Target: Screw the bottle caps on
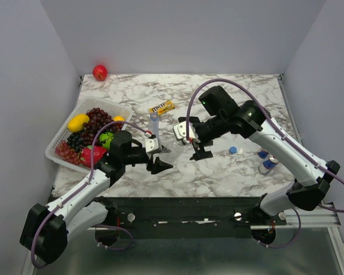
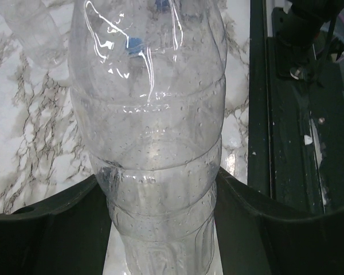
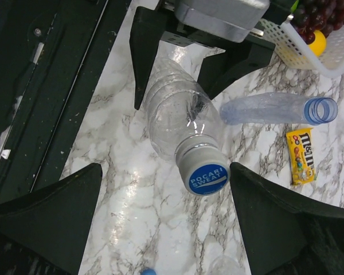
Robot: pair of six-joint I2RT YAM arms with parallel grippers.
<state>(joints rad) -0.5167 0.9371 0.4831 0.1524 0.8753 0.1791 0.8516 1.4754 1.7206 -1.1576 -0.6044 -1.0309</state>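
Clear plastic fills the left wrist view: the colourless bottle [image 2: 152,143] is clamped in the left gripper [image 2: 160,195]

Right wrist view: a Pocari Sweat cap [image 3: 207,178] sits on its neck between the wide-spread, empty jaws of the right gripper [image 3: 166,169]; the slim blue-tinted bottle [image 3: 275,109] beyond is uncapped

From above, a loose blue cap [image 1: 233,150] lies on the marble table [image 1: 229,97]

Tightening seems in hand; next the right jaws should close squarely on the cap and twist

A white plastic fruit basket [image 1: 106,102] blocks the marble table's [image 1: 246,97] left edge; two blue-and-silver drink cans [image 1: 267,160] crowd the right edge. A slim blue-tinted plastic bottle [image 1: 155,125] and a wide colourless plastic bottle [image 3: 178,123] fill the middle. Bare marble lies toward the far right corner.
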